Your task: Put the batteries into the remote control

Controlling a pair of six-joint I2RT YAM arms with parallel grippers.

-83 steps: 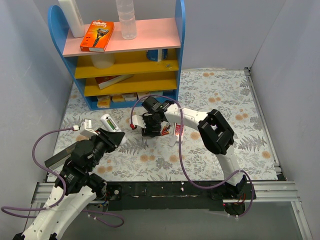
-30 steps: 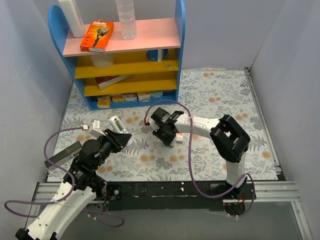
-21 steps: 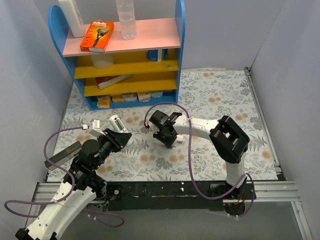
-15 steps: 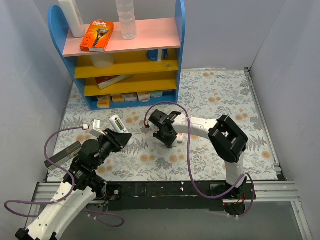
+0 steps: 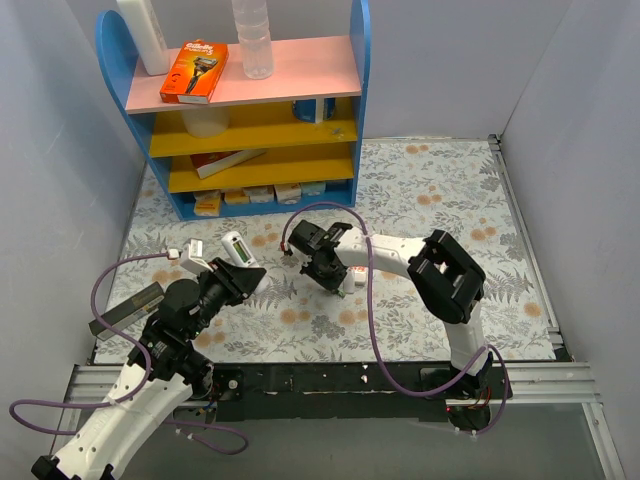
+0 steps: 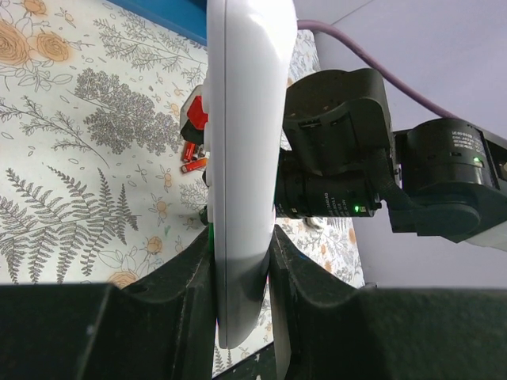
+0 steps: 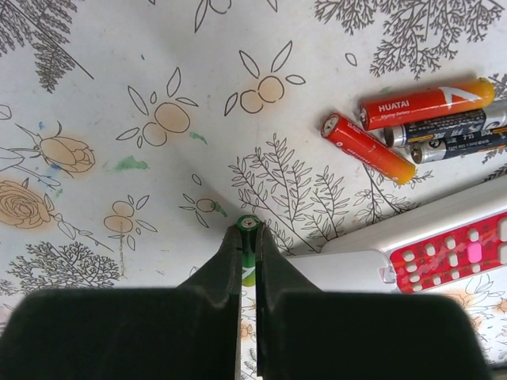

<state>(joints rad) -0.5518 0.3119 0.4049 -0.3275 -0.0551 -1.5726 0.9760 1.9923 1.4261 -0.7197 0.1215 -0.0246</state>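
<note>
In left pincer (image 6: 242, 249), remote (image 6: 245, 119); right pincer (image 7: 247, 235), battery (image 7: 249, 225).

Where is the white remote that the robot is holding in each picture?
Top external: the remote control sits left of centre, poking up from the left claw.
Left wrist: the remote control stands edge-on down the middle, pinched in that claw.
Right wrist: not there; the right claw pinches a green battery.
Shared landmark: the red-and-white remote, seen in all three.
</note>
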